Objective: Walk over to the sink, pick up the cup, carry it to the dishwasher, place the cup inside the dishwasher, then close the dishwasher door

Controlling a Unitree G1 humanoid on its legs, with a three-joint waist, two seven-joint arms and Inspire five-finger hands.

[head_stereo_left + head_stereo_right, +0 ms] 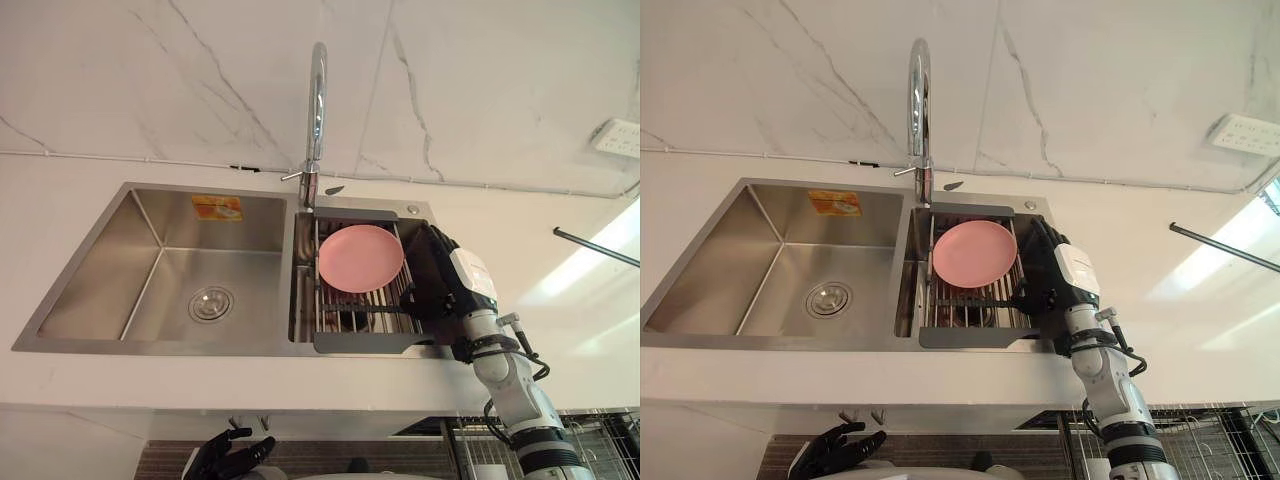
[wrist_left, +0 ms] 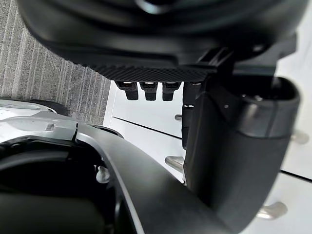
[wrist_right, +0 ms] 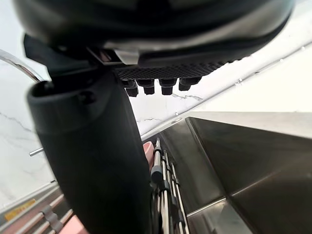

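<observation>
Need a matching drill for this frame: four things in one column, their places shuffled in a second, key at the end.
Things
1. pink plate
2. drain
3. faucet
4. left hand

Places
A. low, below the front edge of the counter
B. in the floor of the left basin
C. on the rack, beside the right hand
D. rising from the back rim of the sink, between the two basins

Pairs: 1-C, 2-B, 3-D, 4-A
</observation>
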